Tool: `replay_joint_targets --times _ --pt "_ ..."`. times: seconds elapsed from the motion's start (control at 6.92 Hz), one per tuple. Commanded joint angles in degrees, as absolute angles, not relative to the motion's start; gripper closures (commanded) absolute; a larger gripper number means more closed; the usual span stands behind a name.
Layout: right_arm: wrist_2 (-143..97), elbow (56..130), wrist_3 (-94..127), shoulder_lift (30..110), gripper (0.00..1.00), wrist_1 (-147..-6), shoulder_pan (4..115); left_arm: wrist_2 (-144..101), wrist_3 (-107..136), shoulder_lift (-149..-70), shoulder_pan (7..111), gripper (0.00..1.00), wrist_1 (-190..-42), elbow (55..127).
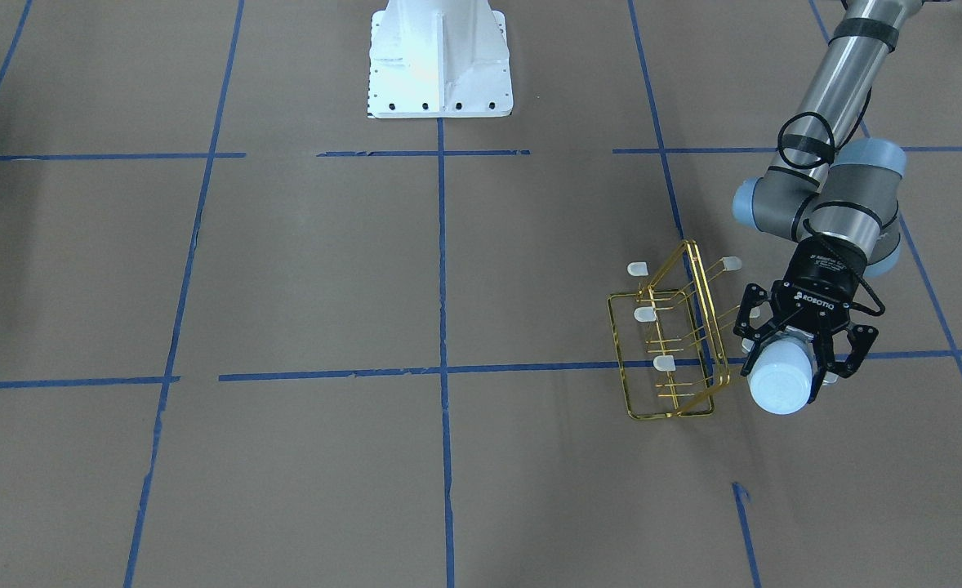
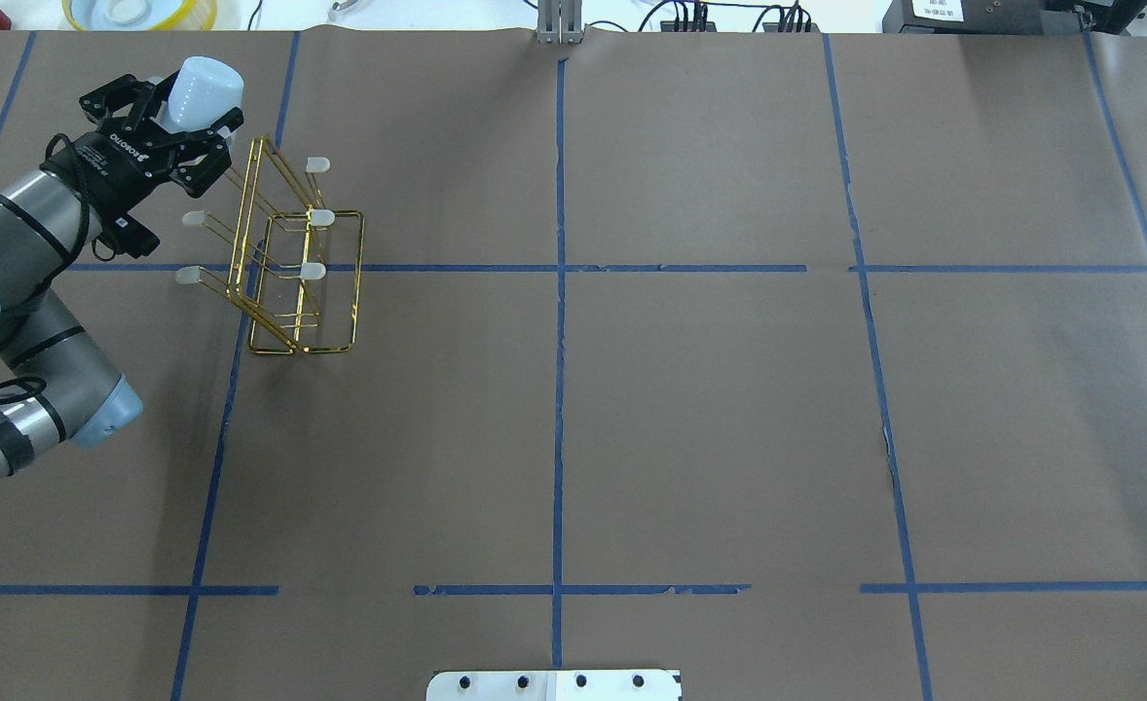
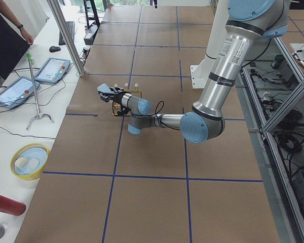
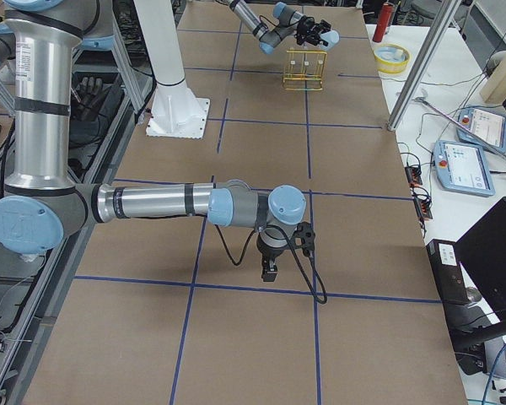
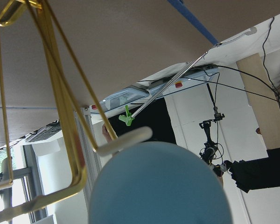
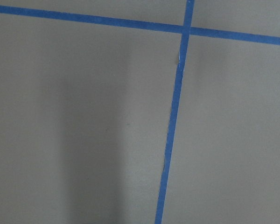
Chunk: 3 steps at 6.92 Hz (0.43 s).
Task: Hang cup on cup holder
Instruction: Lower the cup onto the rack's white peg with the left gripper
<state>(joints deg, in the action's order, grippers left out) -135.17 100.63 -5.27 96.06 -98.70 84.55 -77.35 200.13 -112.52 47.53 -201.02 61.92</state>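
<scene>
Clamping the cup [image 1: 781, 385] beside the cup holder [image 1: 703, 327], left end effector [image 1: 785, 371], brown blue-taped table [image 1: 530, 269], right end effector [image 4: 270, 268] unreadable

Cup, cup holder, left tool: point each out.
cup [image 1: 781, 380], exterior front-facing view, its round end face.
cup holder [image 1: 665, 364], exterior front-facing view, white cap on a prong.
left tool [image 2: 189, 112], overhead exterior view, midway between fingertips, gripping the cup.
</scene>
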Motion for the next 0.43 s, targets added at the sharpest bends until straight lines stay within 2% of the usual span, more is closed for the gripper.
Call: replay_joint_targets --times 0.0,0.29 --pt "-135.18 100.63 -5.27 96.06 0.0 -98.7 84.55 -77.26 200.13 -112.33 47.02 0.94 -201.01 61.61" --pt "-135.18 100.63 -5.27 96.06 0.0 -98.7 84.55 -77.26 201.08 -112.32 46.93 0.94 -201.01 61.61"
